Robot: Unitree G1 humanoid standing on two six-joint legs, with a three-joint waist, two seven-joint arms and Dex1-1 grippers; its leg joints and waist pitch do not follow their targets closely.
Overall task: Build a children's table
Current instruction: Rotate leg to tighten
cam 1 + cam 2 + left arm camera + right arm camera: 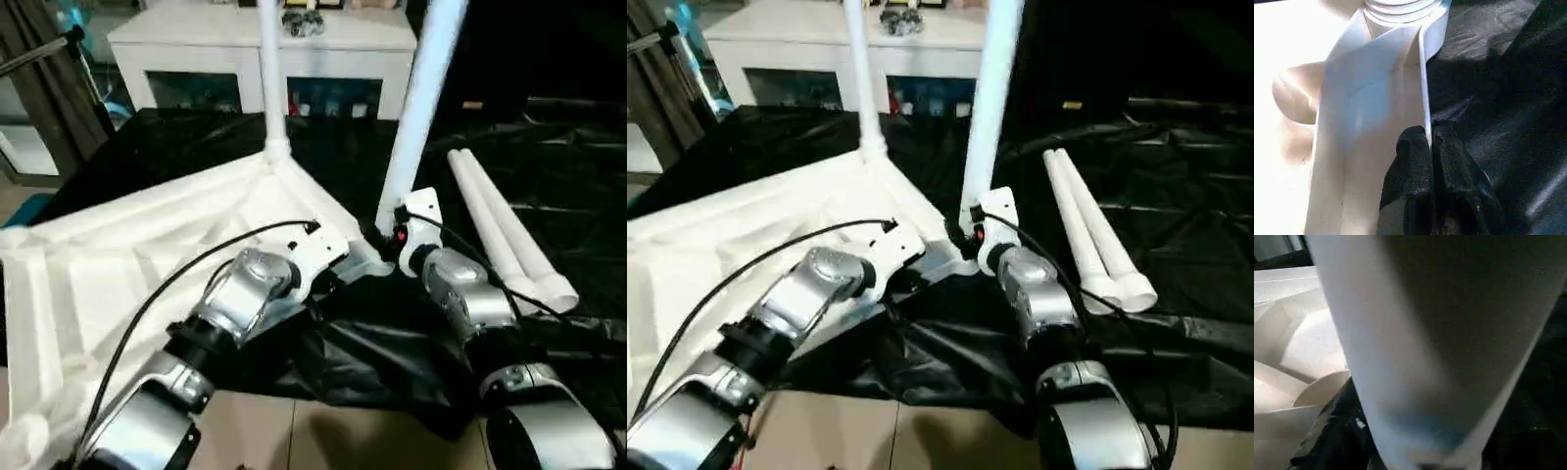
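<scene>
While the upturned tabletop (127,255) lies ribbed side up on the black sheet (392,333), the left gripper (1431,147) is pinched together on the thin edge wall of that tabletop near a corner socket. The right gripper (384,238) meets the base of an upright leg (416,108) at the near corner; whether its fingers clamp the leg cannot be told. Another leg (271,78) stands in the far corner, and two spare legs (509,230) lie side by side on the sheet to the right.

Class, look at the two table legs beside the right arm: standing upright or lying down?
Lying down. The two spare legs rest side by side on the black sheet, unattached to the tabletop.
</scene>
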